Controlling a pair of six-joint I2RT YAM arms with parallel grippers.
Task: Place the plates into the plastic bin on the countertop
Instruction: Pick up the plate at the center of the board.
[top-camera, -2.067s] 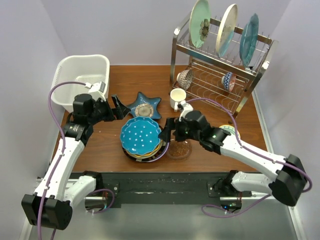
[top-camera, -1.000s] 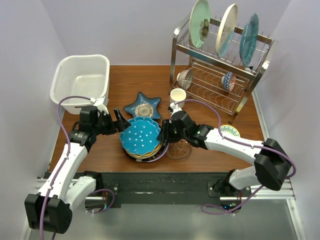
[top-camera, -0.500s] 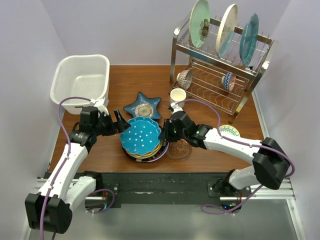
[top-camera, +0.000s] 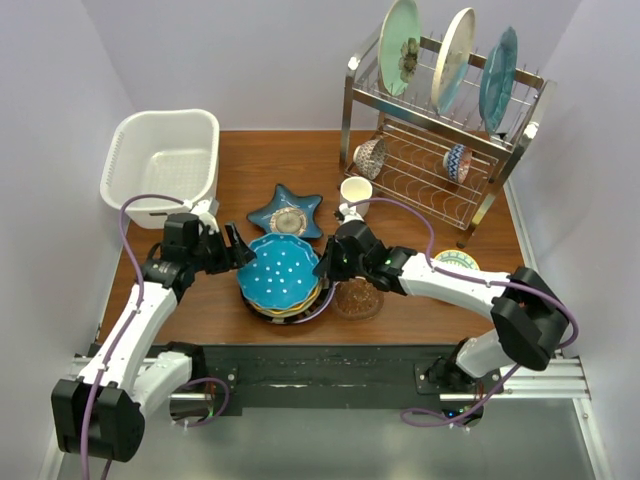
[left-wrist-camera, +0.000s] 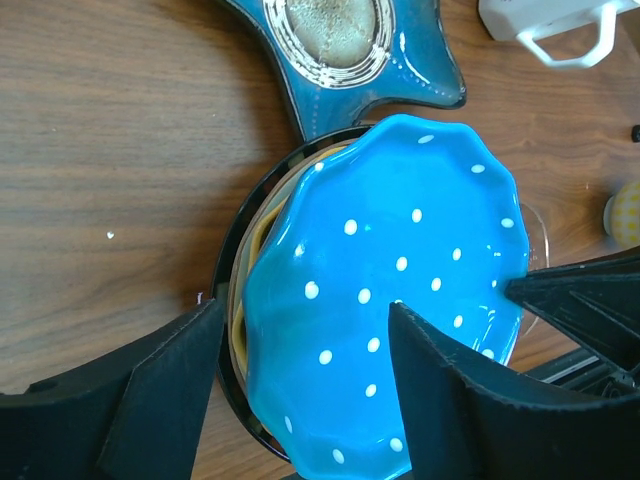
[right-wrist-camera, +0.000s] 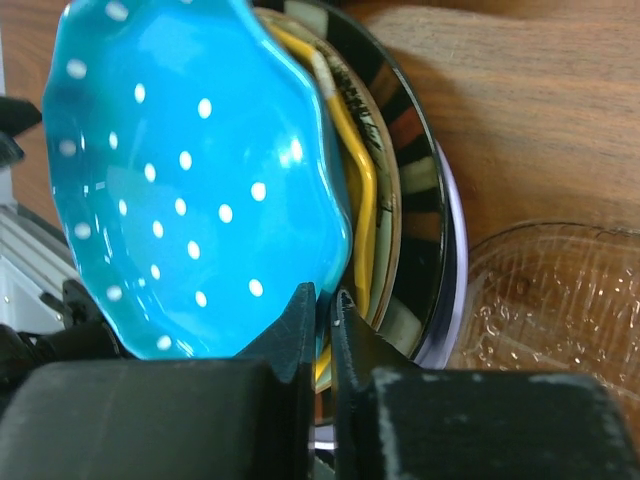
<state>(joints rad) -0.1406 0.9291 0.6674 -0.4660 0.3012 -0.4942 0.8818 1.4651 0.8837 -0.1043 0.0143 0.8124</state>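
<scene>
Blue white-dotted scalloped plate (top-camera: 283, 275) sat tilted atop the stack (top-camera: 305, 308) on the reddish-brown wooden desk (top-camera: 270, 165), its rim pinched by the right pincer (right-wrist-camera: 325, 300), the spread left pincer (left-wrist-camera: 300, 335) straddling the opposite edge. Pick-up seemed in hand; next, a level lift toward the white plastic bin (top-camera: 128, 140).

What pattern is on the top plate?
The top plate is bright blue with white dots; left wrist view shows it best.

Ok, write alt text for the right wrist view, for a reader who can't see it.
The right gripper pinches the rim of a blue plate with white dots, which tops a stack showing yellow and black rims. The stack sits on a wood countertop, with a clear glass dish at lower right.
</scene>
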